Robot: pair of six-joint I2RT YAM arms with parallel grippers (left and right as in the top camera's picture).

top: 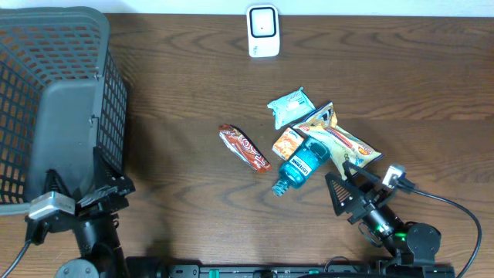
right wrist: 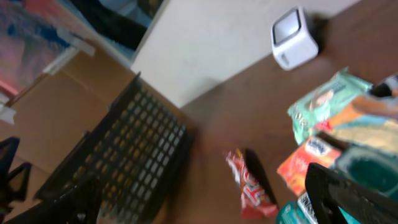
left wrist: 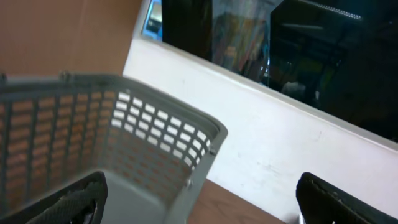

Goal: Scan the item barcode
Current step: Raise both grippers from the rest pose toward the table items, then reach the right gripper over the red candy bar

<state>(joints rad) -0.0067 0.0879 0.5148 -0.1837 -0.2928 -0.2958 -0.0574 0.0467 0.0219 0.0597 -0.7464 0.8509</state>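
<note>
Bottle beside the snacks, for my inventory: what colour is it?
The bottle is teal blue, seen best in the overhead view.

A small white scanner [top: 262,31] with a dark window stands upright. Well apart from it lies a close-packed cluster. A teal packet [top: 290,107] is nearest the scanner. In front of it are a long yellow bag [top: 340,137], a small orange packet [top: 288,144] and a white-labelled bottle [top: 302,164] on its side, neck pointing away from the scanner. A red-brown bar wrapper [top: 244,147] lies flat and alone, slanted, about as far from the scanner as the orange packet.
</note>
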